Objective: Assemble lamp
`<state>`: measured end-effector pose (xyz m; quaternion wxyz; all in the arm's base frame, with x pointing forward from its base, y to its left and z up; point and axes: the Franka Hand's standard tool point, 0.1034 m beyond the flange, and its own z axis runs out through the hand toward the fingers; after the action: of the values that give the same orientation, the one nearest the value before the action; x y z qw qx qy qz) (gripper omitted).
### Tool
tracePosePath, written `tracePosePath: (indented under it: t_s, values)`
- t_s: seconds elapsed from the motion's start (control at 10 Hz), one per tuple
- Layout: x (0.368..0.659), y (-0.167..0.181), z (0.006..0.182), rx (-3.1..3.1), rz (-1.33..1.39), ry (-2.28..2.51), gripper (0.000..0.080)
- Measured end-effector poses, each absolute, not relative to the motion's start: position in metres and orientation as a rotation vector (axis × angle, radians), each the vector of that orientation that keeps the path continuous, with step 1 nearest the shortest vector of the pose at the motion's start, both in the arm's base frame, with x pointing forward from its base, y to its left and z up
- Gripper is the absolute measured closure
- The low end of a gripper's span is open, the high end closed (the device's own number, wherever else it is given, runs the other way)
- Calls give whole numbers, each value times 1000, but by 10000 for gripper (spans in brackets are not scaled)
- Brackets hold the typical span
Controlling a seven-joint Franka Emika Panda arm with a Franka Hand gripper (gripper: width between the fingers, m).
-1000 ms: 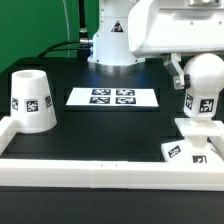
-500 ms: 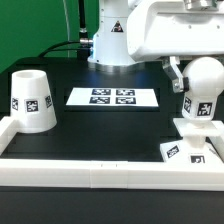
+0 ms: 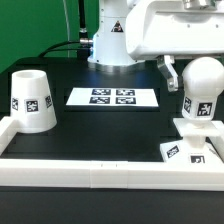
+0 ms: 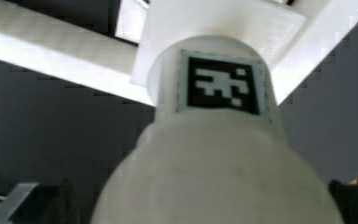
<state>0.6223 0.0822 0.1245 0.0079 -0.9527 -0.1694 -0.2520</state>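
- The lamp bulb (image 3: 203,88) stands upright on the small square lamp base (image 3: 196,133), at the exterior view's right, near the front of the black surface (image 3: 115,130).
- A black-and-white square tag faces the camera on the bulb's lower half. Two more tags lie on the base's front edge.
- The pincer (image 4: 190,206) hangs over the bulb with its jaws open and is not gripping it.
- In the exterior view one finger (image 3: 172,74) stands just beside the bulb on the exterior view's left, with a dark gap between them. The other finger is hidden from that camera.
- In the wrist view the bulb (image 4: 202,150) fills most of the picture and rises between two dark fingers (image 4: 12,203) at the picture's corners. Its tag is sharp, and the white parts behind it are blurred.
- The lamp shade (image 3: 31,100), a truncated cone with a tag on its side, stands upright with its narrow end up. It is at the exterior view's left, well apart from the bulb and base.
- The marker board (image 3: 112,97) lies flat between the shade and the bulb, further back on the surface, touching neither.
- A long white rail (image 3: 100,170) runs along the front of the surface. The base sits just behind it, and the shade is in its corner at the exterior view's left.
- The white arm (image 3: 165,30) reaches in from the back toward the bulb.
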Motion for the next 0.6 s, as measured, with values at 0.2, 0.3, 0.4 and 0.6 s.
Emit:
tracePosePath:
  t_s: [0.2, 0.3, 0.4, 0.6]
  values:
    - [623, 81, 136, -2980, -786, -530, 101]
    - [623, 79, 146, -2984, -772, -531, 101]
    - [623, 78, 152, -2986, -761, -532, 101]
    - [621, 81, 149, -2989, -716, -537, 101]
